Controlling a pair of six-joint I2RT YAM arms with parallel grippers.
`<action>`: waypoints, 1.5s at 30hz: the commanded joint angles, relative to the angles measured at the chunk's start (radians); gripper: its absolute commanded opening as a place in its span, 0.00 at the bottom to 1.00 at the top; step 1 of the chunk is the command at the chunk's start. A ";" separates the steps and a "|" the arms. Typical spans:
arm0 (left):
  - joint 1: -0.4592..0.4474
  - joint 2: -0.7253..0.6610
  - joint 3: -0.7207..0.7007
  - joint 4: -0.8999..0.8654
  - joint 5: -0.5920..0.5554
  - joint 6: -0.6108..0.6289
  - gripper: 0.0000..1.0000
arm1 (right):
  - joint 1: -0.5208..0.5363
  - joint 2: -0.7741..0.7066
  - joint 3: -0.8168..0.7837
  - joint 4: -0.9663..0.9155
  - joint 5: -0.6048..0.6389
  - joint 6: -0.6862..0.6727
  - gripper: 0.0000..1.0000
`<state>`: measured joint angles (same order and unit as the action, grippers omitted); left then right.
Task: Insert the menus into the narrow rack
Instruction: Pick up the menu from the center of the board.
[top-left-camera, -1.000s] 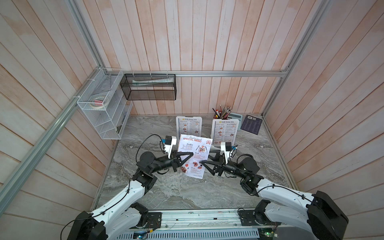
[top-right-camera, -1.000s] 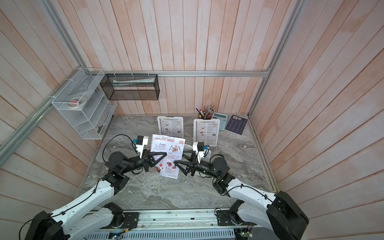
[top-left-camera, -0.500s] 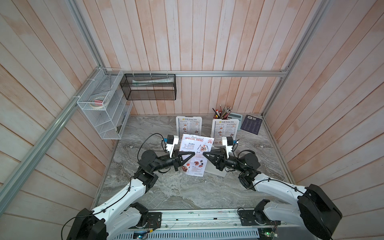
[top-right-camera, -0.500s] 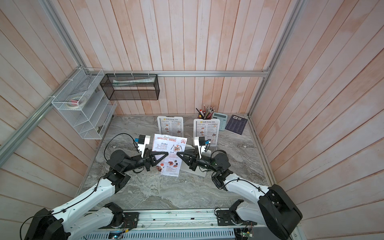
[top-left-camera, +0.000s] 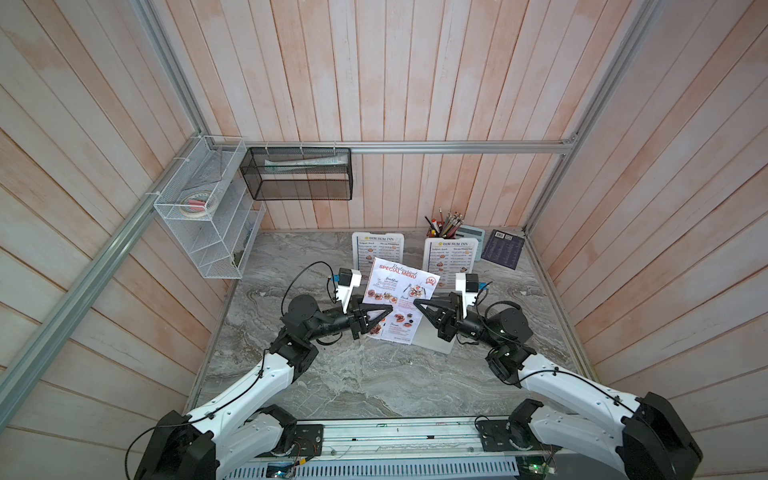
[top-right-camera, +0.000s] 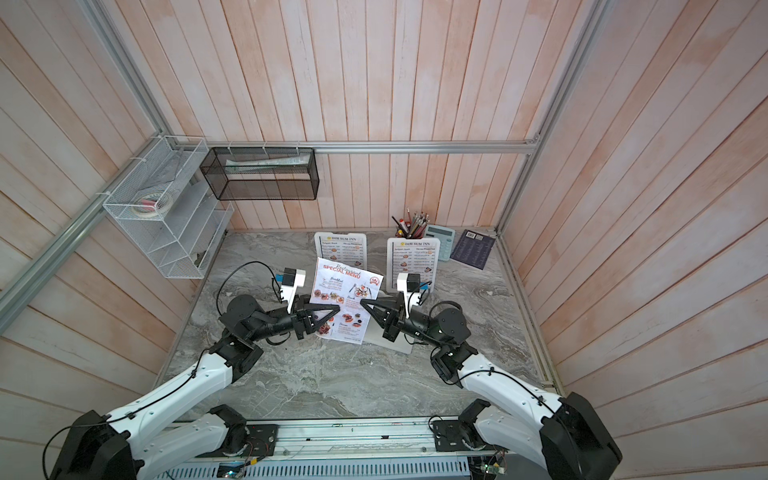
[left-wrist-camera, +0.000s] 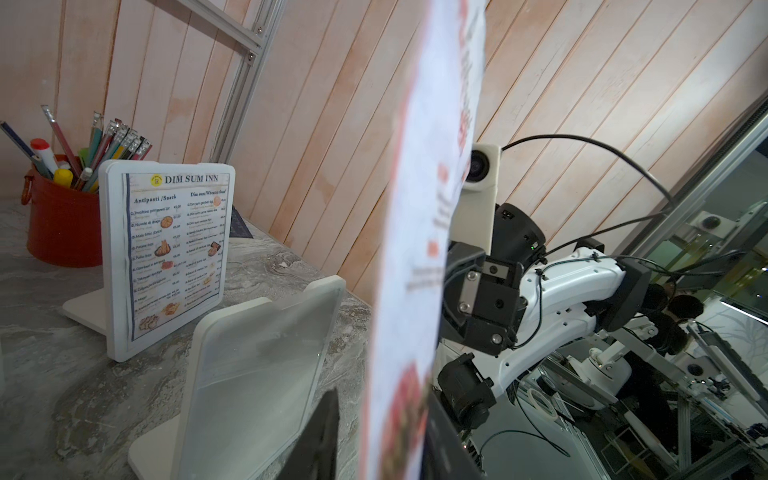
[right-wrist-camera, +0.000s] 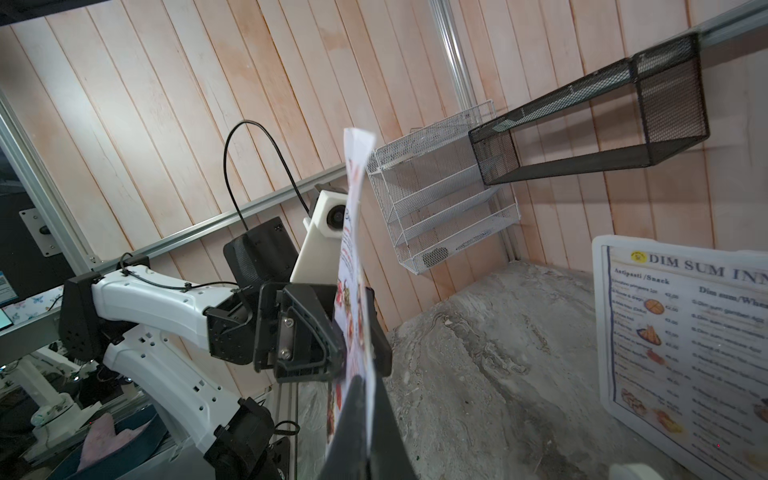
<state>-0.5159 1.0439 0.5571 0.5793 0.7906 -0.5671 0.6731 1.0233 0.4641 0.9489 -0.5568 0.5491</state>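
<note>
Paper is where both arms meet: the colourful Special Menu is raised on edge clear of the tabletop, close over the empty white stand. Its long axis is near upright and leans a little, and its printed face is turned toward the overhead cameras. The right gripper has its jaws pressed together on the sheet's edge about halfway up. The left gripper comes in from the opposite side of the stand and straddles the lower part of the other edge. In the left wrist view a gap shows between one finger and the paper, so its jaws look apart and the sheet seems to hang from the right grip alone. Beyond the stand, toward the back wall, the Dim Sum Inn menus sit in their own white holders. The black mesh rack, which I don't take for the narrow one, hangs on the back wall well above the stand and off toward the left arm's side, its slot long and level. The sheet's long axis therefore runs crosswise to that slot, and the holding arm is the farther one, but the narrow rack is the empty white stand close by, so the next move probably calls for no long reach.
</note>
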 joint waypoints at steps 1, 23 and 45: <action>-0.003 -0.012 0.030 -0.027 -0.016 0.029 0.34 | -0.021 -0.036 0.003 -0.069 0.063 -0.067 0.00; -0.003 0.013 0.105 -0.120 -0.113 0.094 0.22 | -0.098 -0.097 0.044 -0.172 0.038 -0.152 0.00; -0.003 0.323 0.325 0.029 0.003 0.079 0.25 | -0.324 -0.105 0.007 0.051 -0.038 -0.024 0.00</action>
<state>-0.5201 1.3434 0.8356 0.5549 0.7490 -0.4763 0.3603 0.9119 0.4847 0.9382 -0.5831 0.5030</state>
